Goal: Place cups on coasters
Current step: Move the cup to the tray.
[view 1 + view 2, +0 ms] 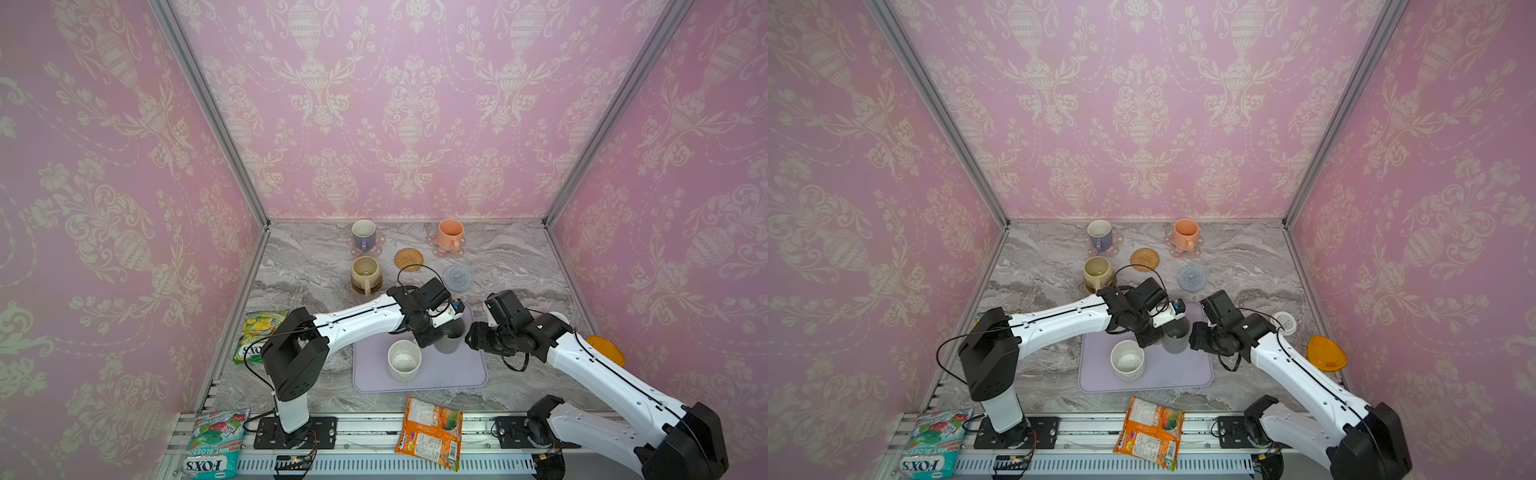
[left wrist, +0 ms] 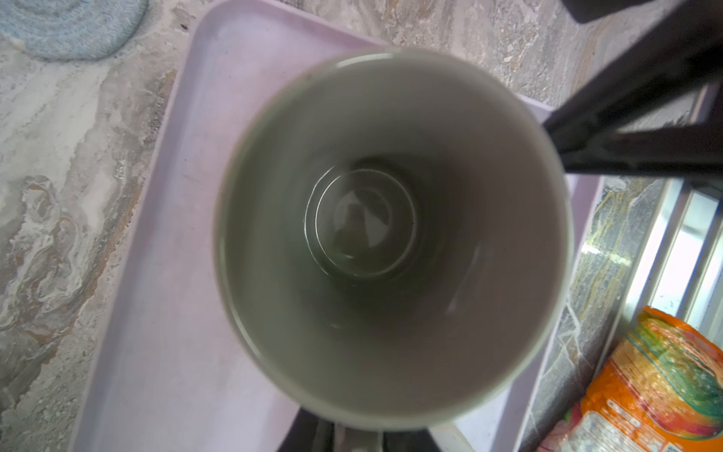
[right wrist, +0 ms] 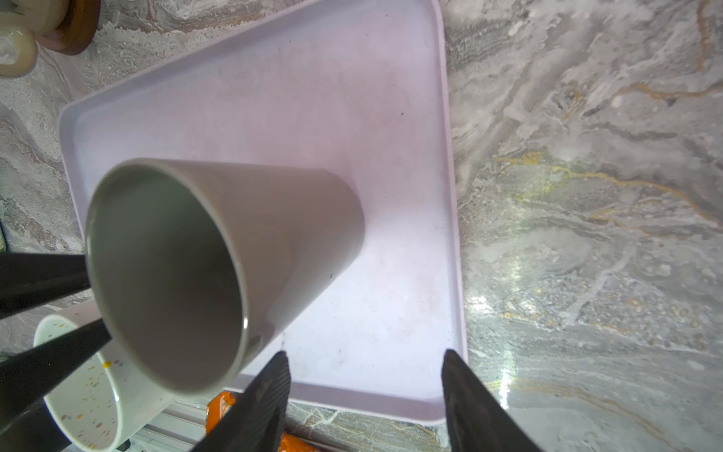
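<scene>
At lower centre in both top views, left gripper [image 2: 358, 442] pinches the handle of dark grey mug [image 1: 451, 343] on tray [image 1: 457, 376]; right gripper [image 3: 364, 354] spread, empty. Next: lift, carry to grey-blue coaster [image 1: 457, 277]

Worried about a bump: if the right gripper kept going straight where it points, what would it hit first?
Probably the bare floor of the lavender tray, just beside the dark grey mug. Depth is unclear, so the open right gripper could graze the mug.

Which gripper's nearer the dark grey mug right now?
Left. The left gripper is shut on the dark grey mug; the right gripper stands open beside it, not touching.
</scene>
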